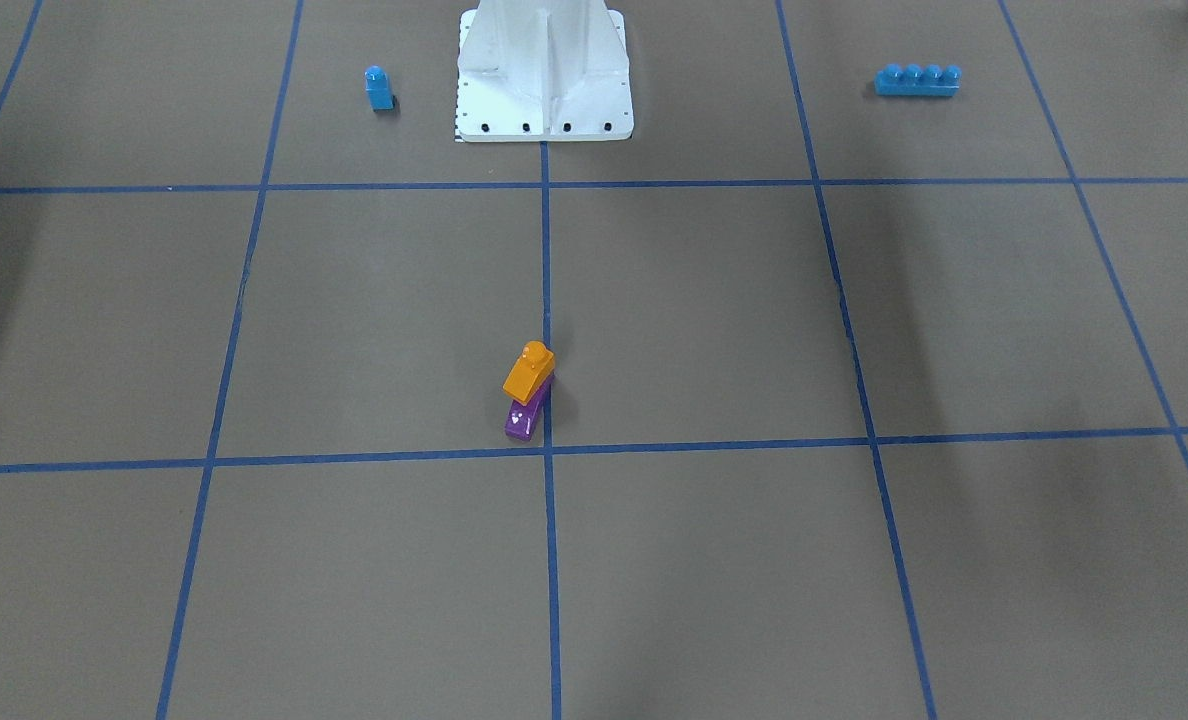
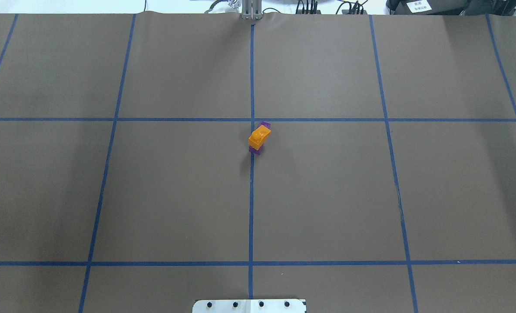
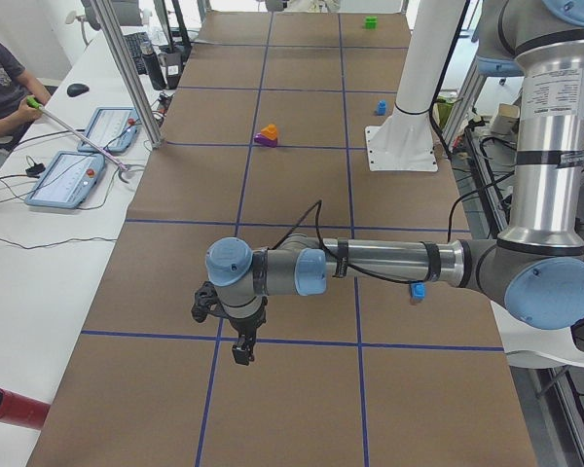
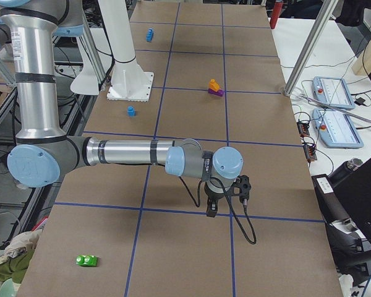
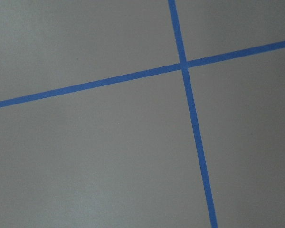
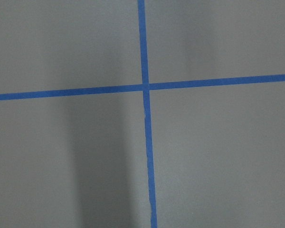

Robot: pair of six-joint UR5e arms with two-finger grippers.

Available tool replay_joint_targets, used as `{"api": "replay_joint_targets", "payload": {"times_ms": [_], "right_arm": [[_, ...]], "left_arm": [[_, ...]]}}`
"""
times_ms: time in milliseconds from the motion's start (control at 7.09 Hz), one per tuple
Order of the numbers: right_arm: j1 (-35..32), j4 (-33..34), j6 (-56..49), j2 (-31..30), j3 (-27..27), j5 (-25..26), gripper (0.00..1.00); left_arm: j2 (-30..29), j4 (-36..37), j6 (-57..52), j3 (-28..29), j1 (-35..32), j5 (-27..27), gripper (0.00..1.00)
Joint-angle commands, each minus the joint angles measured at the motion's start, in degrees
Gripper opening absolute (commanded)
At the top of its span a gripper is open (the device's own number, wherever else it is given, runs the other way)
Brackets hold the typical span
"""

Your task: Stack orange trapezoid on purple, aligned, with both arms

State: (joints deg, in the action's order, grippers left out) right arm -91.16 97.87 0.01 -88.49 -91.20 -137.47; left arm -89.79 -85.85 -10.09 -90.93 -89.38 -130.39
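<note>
The orange trapezoid [image 1: 529,372] sits on top of the purple block [image 1: 522,420] near the table's middle, beside a blue tape crossing. From overhead the orange one [image 2: 259,137] covers most of the purple [image 2: 255,150], which peeks out at both ends. The stack touches no gripper. The left gripper [image 3: 241,350] hangs over the table far from the stack, seen only in the exterior left view. The right gripper [image 4: 211,211] likewise shows only in the exterior right view. I cannot tell whether either is open or shut. Both wrist views show only brown paper and tape lines.
A small blue one-stud block [image 1: 379,88] and a long blue four-stud brick [image 1: 917,80] lie either side of the white base pedestal [image 1: 544,70]. A green block [image 4: 86,260] lies near the right end. Control tablets [image 3: 76,178] and an operator [image 3: 0,83] are beside the table.
</note>
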Motion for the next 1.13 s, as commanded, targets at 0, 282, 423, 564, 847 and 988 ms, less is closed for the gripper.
{"api": "replay_joint_targets", "payload": {"times_ms": [0,282,423,564,847,988], "right_arm": [[0.02,-0.14,0.16,0.07,-0.21,-0.08,1.0],[-0.07,-0.14,0.42,0.16,-0.3,-0.08,1.0],[0.02,-0.14,0.51,0.16,-0.47,-0.08,1.0],[0.02,-0.14,0.6,0.33,-0.47,0.01,1.0],[0.02,-0.05,0.69,0.42,-0.39,0.01,1.0],[0.02,-0.05,0.69,0.34,-0.39,0.01,1.0]], "left_arm": [[-0.74,-0.02,5.15,-0.04,0.0,-0.21,1.0],[-1.0,-0.29,10.25,-1.0,0.0,-0.39,1.0],[-1.0,-0.29,10.26,-1.01,0.09,-2.82,1.0],[-1.0,-0.37,10.18,-0.92,0.0,-5.81,1.0],[-1.0,-1.51,9.65,-0.92,0.09,-5.75,1.0],[-1.0,-2.3,9.65,-0.57,0.09,-5.66,1.0]]}}
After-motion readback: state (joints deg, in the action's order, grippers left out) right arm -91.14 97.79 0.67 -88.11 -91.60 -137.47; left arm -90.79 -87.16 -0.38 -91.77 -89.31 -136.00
